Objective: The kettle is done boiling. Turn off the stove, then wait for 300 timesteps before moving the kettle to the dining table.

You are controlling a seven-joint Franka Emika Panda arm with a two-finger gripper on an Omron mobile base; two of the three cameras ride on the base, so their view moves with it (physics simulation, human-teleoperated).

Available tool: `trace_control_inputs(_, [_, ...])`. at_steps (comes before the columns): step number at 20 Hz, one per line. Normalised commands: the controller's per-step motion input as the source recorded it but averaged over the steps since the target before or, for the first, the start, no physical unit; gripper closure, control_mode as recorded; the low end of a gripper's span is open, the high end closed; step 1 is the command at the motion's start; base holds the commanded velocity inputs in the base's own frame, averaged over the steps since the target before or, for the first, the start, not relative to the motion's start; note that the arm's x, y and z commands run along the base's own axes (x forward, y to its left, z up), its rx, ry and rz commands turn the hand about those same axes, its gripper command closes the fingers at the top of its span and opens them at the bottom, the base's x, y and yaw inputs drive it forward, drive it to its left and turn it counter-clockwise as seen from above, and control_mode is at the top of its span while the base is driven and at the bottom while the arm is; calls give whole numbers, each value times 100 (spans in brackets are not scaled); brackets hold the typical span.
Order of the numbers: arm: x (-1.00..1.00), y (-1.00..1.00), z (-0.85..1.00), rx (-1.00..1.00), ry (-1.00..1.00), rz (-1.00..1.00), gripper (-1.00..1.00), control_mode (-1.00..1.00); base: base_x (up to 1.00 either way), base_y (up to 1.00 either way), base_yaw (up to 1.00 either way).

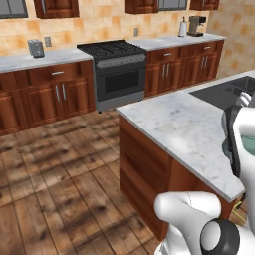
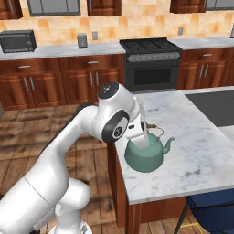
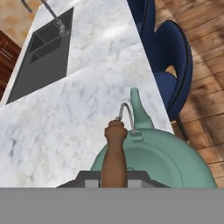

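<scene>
Kettle [image 2: 145, 155]: teal-green, squat, upright, held in the air above the marble top of the dining table [image 2: 192, 132], near the table's front-left corner, spout pointing right toward the sink side; thin arched handle [image 3: 114, 155] with a brown grip running over the lid, seen close in the hand view. Gripper [image 2: 140, 137]: directly above the kettle, fingers drawn together and clamped on the brown handle grip; the finger tips themselves are mostly hidden behind the handle and the kettle body. Arm: white with dark joints, reaching from the lower left of the right base view, elbow bent over the table's left edge. Dining table: white-grey marble top, reddish-brown wood side panels, dark inset sink [image 3: 41, 59] with a faucet toward its far end. Chair [image 3: 173, 65]: dark blue, just beside the table's long edge, over the wood floor. Stove [image 1: 115, 69]: black range with cast grates, grey knob strip and dark oven door, set against the back wall between wood cabinets, well apart from the table; knob positions too small to tell. Back counter: microwave [image 2: 18, 41] at left, toaster [image 1: 36, 48] near a wall outlet, coffee machine [image 1: 196, 25] and a paper towel roll [image 1: 183, 28] at right.
</scene>
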Motion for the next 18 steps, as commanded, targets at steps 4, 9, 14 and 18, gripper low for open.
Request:
trace_control_inputs(4, [23,-51,-28,0,0,0,100,-100,0,0,0])
trace_control_inputs(9, [25,-45,-28,0,0,0,100,-100,0,0,0])
trace_control_inputs(14, [33,-32,-27,0,0,0,100,-100,0,0,0])
trace_control_inputs(18, [51,-11,-28,-2,0,0,100,-100,0,0,0])
